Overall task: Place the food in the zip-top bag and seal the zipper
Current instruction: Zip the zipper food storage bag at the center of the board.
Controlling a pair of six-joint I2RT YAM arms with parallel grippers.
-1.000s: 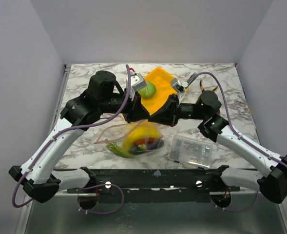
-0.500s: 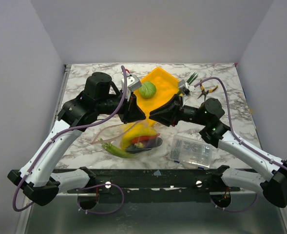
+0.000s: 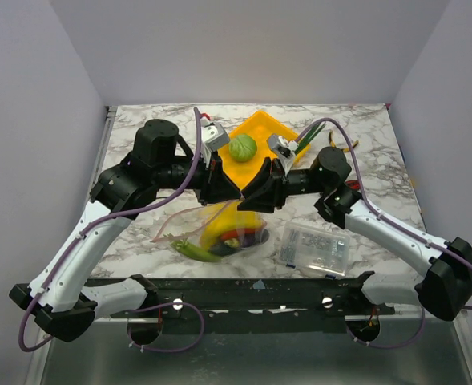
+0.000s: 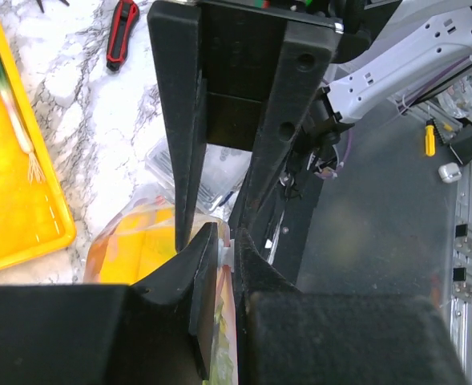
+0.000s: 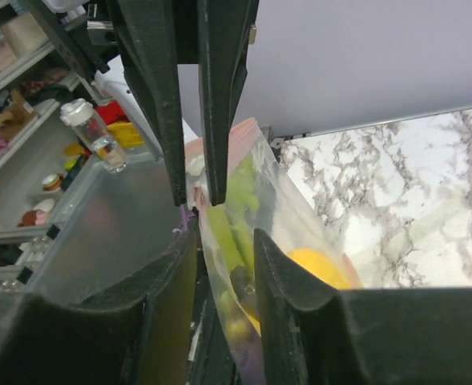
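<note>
Where the left arm (image 3: 99, 233) and the right arm (image 3: 388, 233) meet over the middle of the marble table (image 3: 139, 120), we see the left gripper (image 4: 223, 239) pinched tight on the upper edge of the zip-top bag (image 3: 183, 227), with clear film caught between its two black fingers. Facing it tip to tip, the right gripper (image 5: 226, 237) has its jaws apart. The bag's film runs down through the gap, and the jaws are not clamped on it. From the right wrist camera, the zipper (image 5: 240, 127) shows as a pinkish strip along the bag's top, just beside the left gripper's fingertips. The bag hangs from that pinch between the arm bases and the yellow tray (image 3: 277, 138); we cannot tell whether its bottom rests on the marble. Inside it we make out yellow bananas (image 3: 234, 218), a red piece (image 3: 234, 233) under them, a dark piece (image 3: 257, 236) beside that, and a green piece (image 3: 189, 247) at the lower left. On the tray, behind the grippers, a round leafy green piece (image 3: 242, 147) and the white-green leek (image 4: 11, 112) lie apart from each other. A rigid clear box of small parts (image 3: 314, 247) sits just right of the bag, and a red utility knife (image 4: 122, 34) lies on the marble near the tray.
</note>
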